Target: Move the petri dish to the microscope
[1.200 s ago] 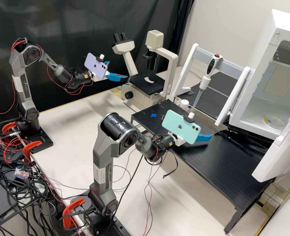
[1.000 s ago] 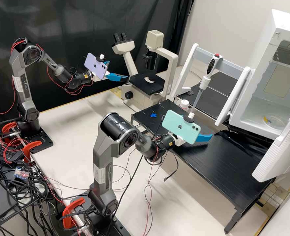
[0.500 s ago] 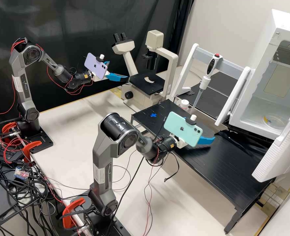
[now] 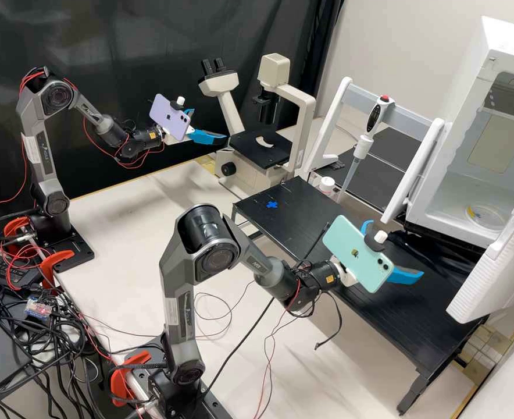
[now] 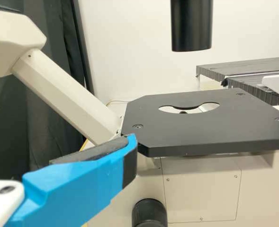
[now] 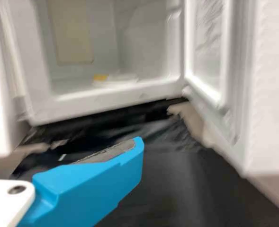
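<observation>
Looks like pretty early days on this one. Can see the petri dish [image 4: 484, 217] inside the white cabinet [image 4: 437, 224], resting on its floor, so basically at square one for the actual transfer. Nice to have the cabinet door [image 4: 489, 279] open at least, probably the only thing to tick off so far.

Got the right gripper [image 4: 399, 250] over the black platform [image 4: 408, 314], outside the cabinet, open with fingers well apart and no dish in its grasp. Facing the right way for a pick, I'd-guess style, but no contact with the dish yet. Got the left gripper [image 4: 211, 124] near the microscope stage [image 4: 248, 148], also open and holding nothing. Maybe spare for this job, maybe meant to help at the far end, hard to say from here.

Left to do: reach in past the cabinet's front lip, close on the dish, lift it level, back out without clipping the door, carry it across to the microscope [image 4: 306, 110], set it down over the stage's cut-out and let go. So pretty much everything, honestly. Would call it barely started, with access sorted and all the handling to come. Would worry most about the grab, given such a low, smooth dish, and after that about lowering it neatly under the microscope's upper column
</observation>
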